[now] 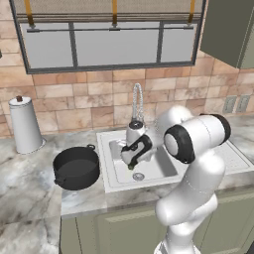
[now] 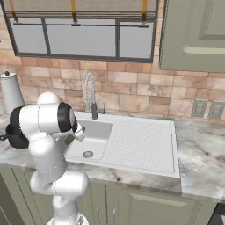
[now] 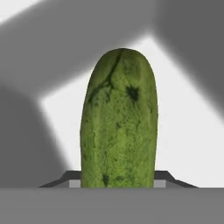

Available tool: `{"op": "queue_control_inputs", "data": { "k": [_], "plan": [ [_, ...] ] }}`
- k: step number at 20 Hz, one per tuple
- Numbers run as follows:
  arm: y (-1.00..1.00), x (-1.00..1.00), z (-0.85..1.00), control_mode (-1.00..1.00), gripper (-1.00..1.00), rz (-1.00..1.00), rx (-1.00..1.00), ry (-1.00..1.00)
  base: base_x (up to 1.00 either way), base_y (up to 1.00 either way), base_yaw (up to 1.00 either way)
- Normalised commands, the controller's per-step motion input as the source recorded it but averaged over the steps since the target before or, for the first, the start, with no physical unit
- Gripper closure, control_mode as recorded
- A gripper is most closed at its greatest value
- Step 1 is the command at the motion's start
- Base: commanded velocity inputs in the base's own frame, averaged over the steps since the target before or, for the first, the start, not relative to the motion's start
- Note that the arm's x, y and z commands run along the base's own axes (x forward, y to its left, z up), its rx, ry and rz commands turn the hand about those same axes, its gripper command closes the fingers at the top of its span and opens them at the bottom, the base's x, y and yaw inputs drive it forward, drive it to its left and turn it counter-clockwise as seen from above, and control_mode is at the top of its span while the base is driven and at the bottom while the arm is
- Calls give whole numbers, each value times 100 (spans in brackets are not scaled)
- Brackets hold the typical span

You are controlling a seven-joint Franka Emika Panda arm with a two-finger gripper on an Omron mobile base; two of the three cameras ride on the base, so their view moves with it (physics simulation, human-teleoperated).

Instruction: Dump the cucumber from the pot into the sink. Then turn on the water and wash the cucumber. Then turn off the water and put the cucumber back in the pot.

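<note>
The short, oblong, mottled green cucumber [image 3: 119, 120] stands lengthwise between the two dark finger tips of the gripper [image 3: 118, 177], whose jaws are closed on it. The gripper [image 1: 130, 166] hangs low inside the square basin of the white rectangular sink [image 1: 111, 181], above the round metal drain [image 1: 138, 176]. The wide, shallow black pot [image 1: 76, 168] sits on the marbled counter [image 1: 30, 173] just left of the sink. The curved steel gooseneck faucet [image 1: 137, 101] rises behind the basin.
</note>
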Motion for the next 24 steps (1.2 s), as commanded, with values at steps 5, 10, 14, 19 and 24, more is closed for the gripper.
{"op": "queue_control_inputs", "data": {
  "k": [5, 10, 14, 19, 24],
  "plan": [
    [4, -28, 96, -100, 100, 0, 6, 0, 0, 0, 0],
    [27, -41, 100, -100, 100, 1, 9, 0, 0, 0, 0],
    [76, -28, 73, -100, 100, 7, 6, 4, 0, 0, 0],
    [99, -16, 36, -100, 100, 12, 2, 5, 0, 0, 0],
    [93, 0, 25, -100, 100, 11, 0, 5, 0, 0, 0]
  ]
}}
